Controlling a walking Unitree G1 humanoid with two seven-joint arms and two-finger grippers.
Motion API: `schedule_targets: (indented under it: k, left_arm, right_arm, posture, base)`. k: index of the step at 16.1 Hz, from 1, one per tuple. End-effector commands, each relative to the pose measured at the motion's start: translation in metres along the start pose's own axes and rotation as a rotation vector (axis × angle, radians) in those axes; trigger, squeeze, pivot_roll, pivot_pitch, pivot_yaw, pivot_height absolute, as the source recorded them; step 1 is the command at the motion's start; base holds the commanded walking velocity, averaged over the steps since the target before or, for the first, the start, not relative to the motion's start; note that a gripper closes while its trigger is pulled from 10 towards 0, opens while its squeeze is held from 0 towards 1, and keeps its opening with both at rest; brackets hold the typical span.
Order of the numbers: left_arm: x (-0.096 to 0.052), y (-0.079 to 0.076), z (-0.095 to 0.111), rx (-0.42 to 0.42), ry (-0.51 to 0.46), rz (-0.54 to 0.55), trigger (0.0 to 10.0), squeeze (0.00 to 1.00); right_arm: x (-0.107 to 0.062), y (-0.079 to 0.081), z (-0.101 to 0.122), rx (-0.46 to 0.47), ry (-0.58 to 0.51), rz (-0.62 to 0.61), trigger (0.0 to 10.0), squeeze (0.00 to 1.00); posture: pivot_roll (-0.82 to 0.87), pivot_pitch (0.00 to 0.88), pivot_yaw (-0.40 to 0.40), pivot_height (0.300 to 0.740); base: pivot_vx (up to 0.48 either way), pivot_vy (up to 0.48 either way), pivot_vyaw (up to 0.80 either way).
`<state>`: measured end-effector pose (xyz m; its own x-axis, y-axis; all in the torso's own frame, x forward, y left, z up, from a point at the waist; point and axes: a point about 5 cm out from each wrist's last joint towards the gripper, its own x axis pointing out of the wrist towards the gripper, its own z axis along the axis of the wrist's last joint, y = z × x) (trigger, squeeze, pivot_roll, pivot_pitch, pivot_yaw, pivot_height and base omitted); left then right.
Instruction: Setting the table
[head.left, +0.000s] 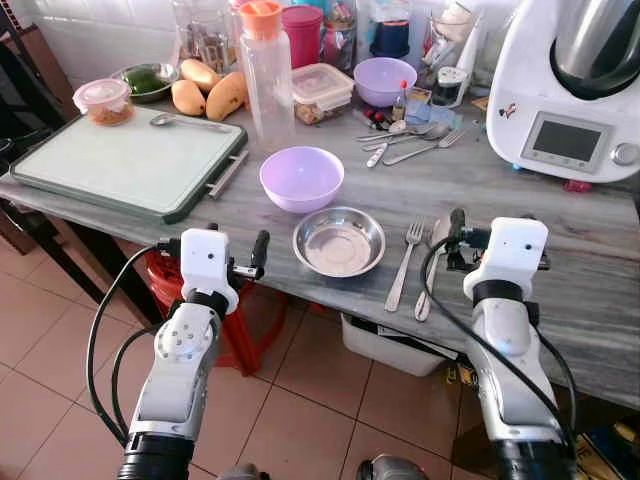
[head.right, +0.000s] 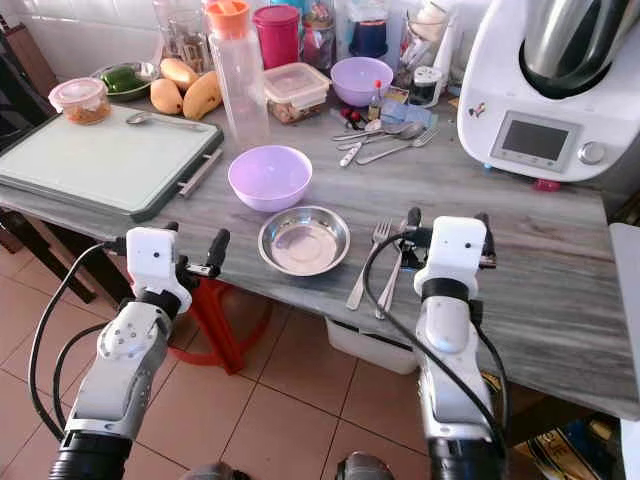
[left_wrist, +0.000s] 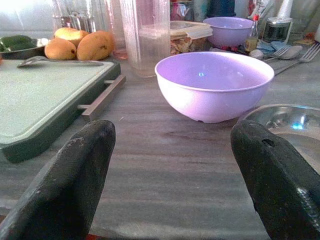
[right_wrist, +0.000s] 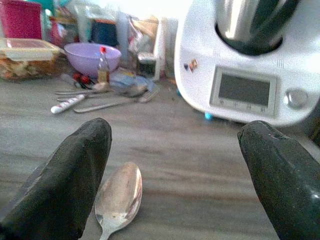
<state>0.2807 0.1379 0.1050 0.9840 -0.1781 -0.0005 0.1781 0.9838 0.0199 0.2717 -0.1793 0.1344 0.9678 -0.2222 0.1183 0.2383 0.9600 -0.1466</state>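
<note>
From my head, the shiny metal spoon lies beside the steel fork, right of the round steel plate on the grey counter. My right wrist shows my right hand released above it; I should leave it as it lies. My left hand waits, spread wide.

Both silver arms reach forward from below, wrists level. The left gripper of two long black fingers is held with its fingers spread wide apart. The right gripper of two long black fingers is likewise spread wide.
</note>
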Motion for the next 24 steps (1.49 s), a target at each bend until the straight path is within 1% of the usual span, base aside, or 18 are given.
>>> schedule_targets:
  k: [1,3,8,9,11,13,17,19,21,22,24]
  left_arm:
    - [0.0,0.004,0.0,0.014,0.0,0.019,10.0,0.0]
    - [-0.001,0.007,-0.001,0.022,0.005,0.035,10.0,0.0]
    - [-0.009,0.016,-0.005,0.037,0.021,0.061,10.0,0.0]
    - [-0.012,0.019,-0.004,0.04,0.023,0.073,10.0,0.0]
    - [-0.024,0.032,-0.006,0.058,0.039,0.112,10.0,0.0]
    - [-0.032,0.038,-0.008,0.071,0.053,0.13,10.0,0.0]
    - [-0.033,0.039,-0.008,0.084,0.052,0.14,10.0,0.0]
    - [-0.034,0.04,-0.008,0.087,0.049,0.144,10.0,0.0]
    - [-0.038,0.042,-0.009,0.098,0.051,0.152,10.0,0.0]
    - [-0.037,0.043,-0.01,0.106,0.051,0.153,10.0,0.0]
    - [-0.031,0.045,-0.008,0.114,0.038,0.154,10.0,0.0]
  right_arm:
    - [-0.004,0.0,0.004,-0.011,-0.025,0.015,10.0,0.0]
    - [-0.015,-0.005,0.003,-0.014,-0.025,0.037,10.0,0.0]
    - [-0.025,-0.011,0.005,-0.052,-0.043,0.076,10.0,0.0]
    - [-0.026,-0.012,0.006,-0.052,-0.045,0.081,10.0,0.0]
    - [-0.032,-0.02,0.003,-0.055,-0.026,0.067,10.0,0.0]
    - [-0.037,-0.024,0.001,-0.07,-0.009,0.068,10.0,0.0]
    - [-0.036,-0.028,0.0,-0.065,-0.001,0.052,10.0,0.0]
    - [-0.036,-0.03,0.0,-0.067,-0.003,0.037,10.0,0.0]
    - [-0.04,-0.036,-0.002,-0.057,0.004,-0.014,10.0,0.0]
    - [-0.042,-0.035,-0.005,-0.062,0.013,-0.007,10.0,0.0]
    - [-0.041,-0.032,-0.007,-0.063,0.017,0.001,10.0,0.0]
  posture:
    - [-0.07,0.0,0.024,0.74]
    - [-0.07,0.0,0.022,0.74]
    - [-0.08,0.0,0.026,0.74]
    - [-0.08,0.0,0.026,0.74]
    - [-0.06,0.0,0.022,0.74]
    - [-0.05,0.0,0.018,0.74]
    - [-0.04,0.0,0.01,0.74]
    - [-0.04,0.0,0.011,0.74]
    - [-0.05,0.0,0.016,0.74]
    - [-0.05,0.0,0.016,0.74]
    - [-0.06,0.0,0.011,0.74]
  base:
    - [0.0,0.0,0.0]
    - [-0.133,0.0,0.0]
    - [-0.279,0.0,0.0]
    - [-0.289,0.0,0.0]
    - [-0.294,0.0,0.0]
    - [-0.296,0.0,0.0]
    - [-0.282,0.0,0.0]
    - [0.0,0.0,0.0]
    - [-0.165,0.0,0.0]
    - [0.0,0.0,0.0]
    - [-0.326,0.0,0.0]
